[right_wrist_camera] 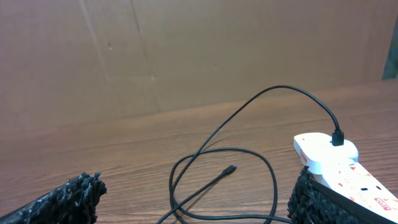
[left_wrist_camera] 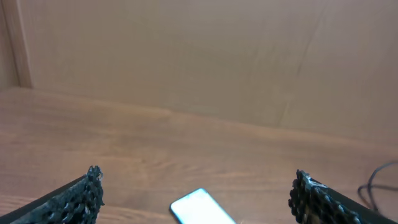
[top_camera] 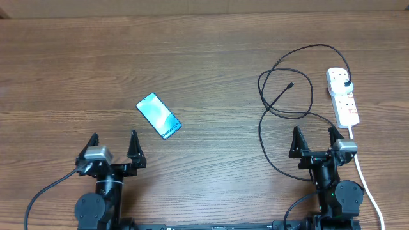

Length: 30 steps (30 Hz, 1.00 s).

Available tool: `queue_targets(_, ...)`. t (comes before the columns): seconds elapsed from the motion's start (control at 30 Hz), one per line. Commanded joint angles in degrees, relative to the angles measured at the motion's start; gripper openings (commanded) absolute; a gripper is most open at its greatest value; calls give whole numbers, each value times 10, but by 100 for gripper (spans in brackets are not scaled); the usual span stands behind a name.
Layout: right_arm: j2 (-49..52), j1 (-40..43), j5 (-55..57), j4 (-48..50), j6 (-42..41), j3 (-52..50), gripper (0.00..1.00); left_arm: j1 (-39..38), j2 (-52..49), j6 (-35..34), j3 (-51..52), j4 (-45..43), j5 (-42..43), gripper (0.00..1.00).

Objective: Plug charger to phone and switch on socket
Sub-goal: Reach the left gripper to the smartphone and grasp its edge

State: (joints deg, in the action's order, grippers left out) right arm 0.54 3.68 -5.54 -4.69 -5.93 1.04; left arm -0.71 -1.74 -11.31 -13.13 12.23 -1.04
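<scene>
The phone lies screen up on the wooden table, left of centre and turned diagonally; its top end shows between the left fingers. My left gripper stands open just in front of it, empty. The charger's thin black cable loops at the right, its connector tip free on the table and its plug seated in the white socket strip. My right gripper is open and empty, just in front of the loop, with the tip ahead and the socket at right.
A thicker white cord runs from the socket's near end past the right arm's base toward the table's front edge. A brown wall rises behind the table.
</scene>
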Motion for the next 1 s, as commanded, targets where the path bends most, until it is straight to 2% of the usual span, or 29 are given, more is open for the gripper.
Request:
queue_targets(0.0,-3,1,4,3,2,-6,100,4,-38,-42,-43,0,7,100)
queue_targets(0.2,-3,1,4,3,2,-6,100,4,-162,-46,-131,6,48,100)
queue_targets(0.33,-3,1,4,3,2,-6,100,3,-276,-45,-226,54,67,100)
queue_targets(0.47,-3,1,4,3,2,-6,100,3,-395,-41,-351,167,67,100)
queue_targets(0.57,-3,1,4,3,2,-6,100,3,-484,-39,-463,284,68,100)
queue_targets(0.6,-3,1,4,3,2,-6,100,3,-521,-39,-513,335,74,100)
queue_targets(0.7,-3,1,4,3,2,-6,100,3,-585,-39,-590,413,113,100)
queue_targets(0.83,-3,1,4,3,2,-6,100,3,-647,-39,-617,480,191,100)
queue_targets(0.97,-3,1,4,3,2,-6,100,3,-697,-46,-612,508,205,100)
